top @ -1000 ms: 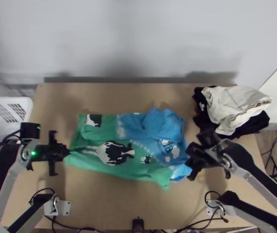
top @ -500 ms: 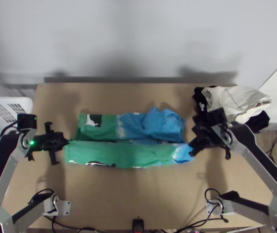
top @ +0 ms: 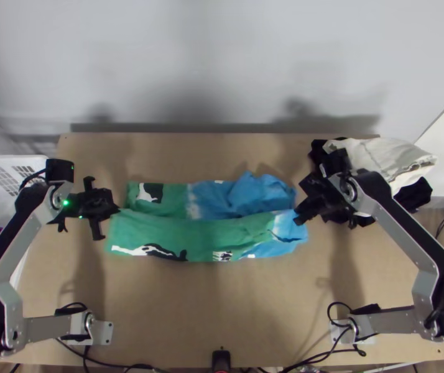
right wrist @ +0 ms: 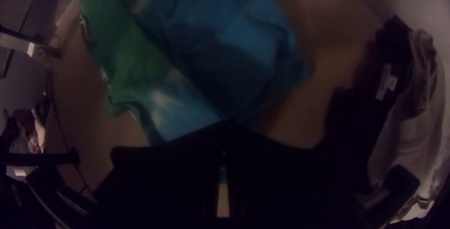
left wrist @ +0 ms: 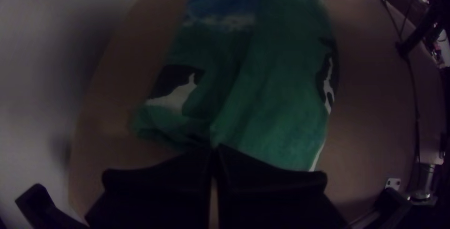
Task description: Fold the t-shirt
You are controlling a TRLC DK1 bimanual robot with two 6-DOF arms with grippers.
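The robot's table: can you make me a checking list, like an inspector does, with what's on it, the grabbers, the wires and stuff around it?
Surface: light wooden table, shirt lying across its middle.
Job's things: green and blue t-shirt with cow pictures, partly folded into a wide strip, rumpled at the blue end.
Clutter: cream cloth over black clothes, at the table's far right corner.
Grippers: left gripper shut on the shirt's green end; right gripper shut on its blue end.
Cables: black cable by the near edge.
Surroundings: pale wall behind; white basket at the left.
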